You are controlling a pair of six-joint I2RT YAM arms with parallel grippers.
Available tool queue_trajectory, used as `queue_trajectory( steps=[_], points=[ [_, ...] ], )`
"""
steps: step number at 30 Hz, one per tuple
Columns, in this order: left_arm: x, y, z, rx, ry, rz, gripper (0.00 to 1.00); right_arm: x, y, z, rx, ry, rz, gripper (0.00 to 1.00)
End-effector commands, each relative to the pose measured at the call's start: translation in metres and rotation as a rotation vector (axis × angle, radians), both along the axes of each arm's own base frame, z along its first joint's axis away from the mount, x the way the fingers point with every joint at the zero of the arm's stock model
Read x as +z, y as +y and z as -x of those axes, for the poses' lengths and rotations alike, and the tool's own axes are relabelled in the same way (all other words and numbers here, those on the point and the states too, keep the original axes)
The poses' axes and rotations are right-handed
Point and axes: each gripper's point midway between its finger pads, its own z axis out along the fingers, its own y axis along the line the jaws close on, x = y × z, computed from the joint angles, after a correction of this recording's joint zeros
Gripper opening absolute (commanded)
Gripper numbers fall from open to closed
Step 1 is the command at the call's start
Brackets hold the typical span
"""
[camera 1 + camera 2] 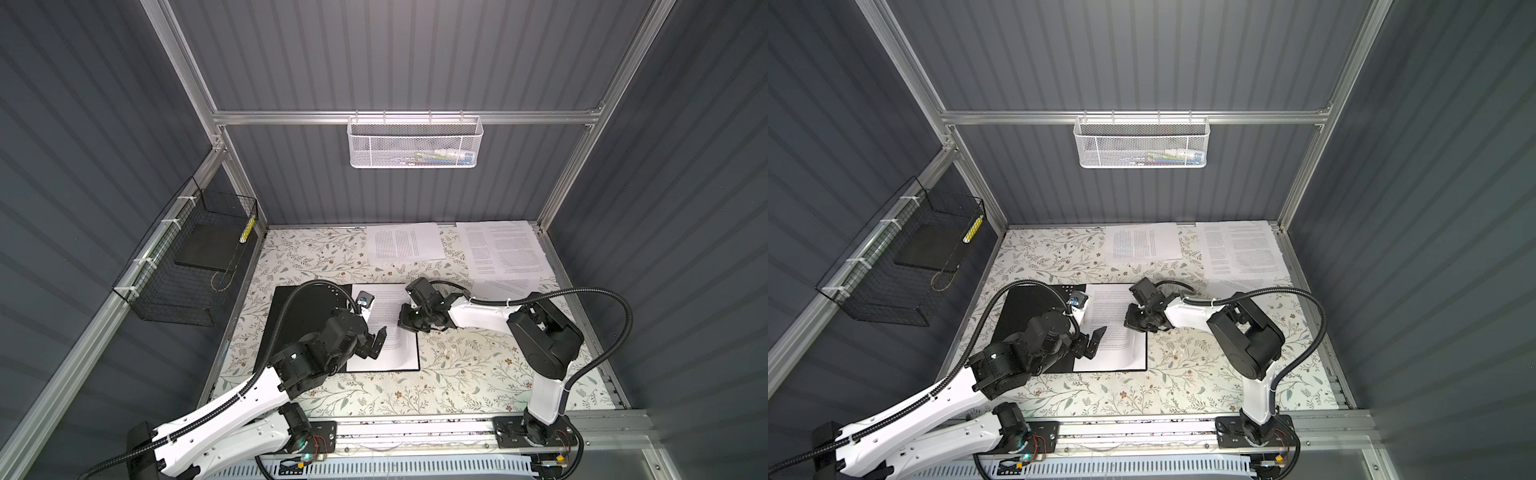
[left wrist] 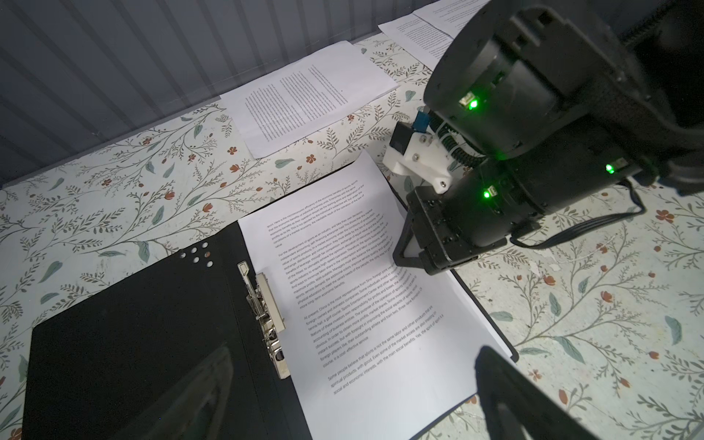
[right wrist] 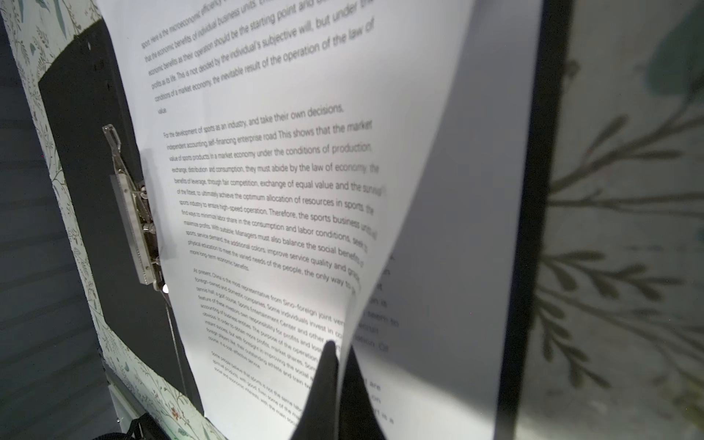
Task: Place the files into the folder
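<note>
Pinching the lifted file [image 3: 266, 171], the right hand [image 3: 339, 352] shows its grip only wrist-side (left hand [image 1: 377, 344] wide).

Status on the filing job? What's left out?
Done: the folder lies open, with a lower sheet flat on its right half.
In hand: the right gripper pinches the top sheet by its curled-up edge; the left gripper hangs open above it.
Left: a back-middle sheet and overlapping back-right sheets, count unclear. Folder not yet closed.
</note>
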Motion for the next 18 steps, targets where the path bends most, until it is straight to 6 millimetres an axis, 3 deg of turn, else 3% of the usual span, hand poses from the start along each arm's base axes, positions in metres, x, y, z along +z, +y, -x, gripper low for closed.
queue_trajectory(
  steps=[1, 9, 18],
  points=[
    [0.010, 0.000, 0.000, 0.000, -0.001, 0.020, 1.00, 0.000, 0.004, 0.001, -0.002, 0.013, 0.002, 0.06],
    [0.011, 0.000, 0.000, 0.000, -0.002, 0.020, 1.00, 0.009, 0.000, 0.000, -0.014, -0.006, 0.001, 0.20],
    [0.014, 0.001, 0.001, -0.002, -0.007, 0.028, 1.00, 0.017, -0.020, 0.007, -0.037, -0.016, 0.066, 0.60]
  ],
)
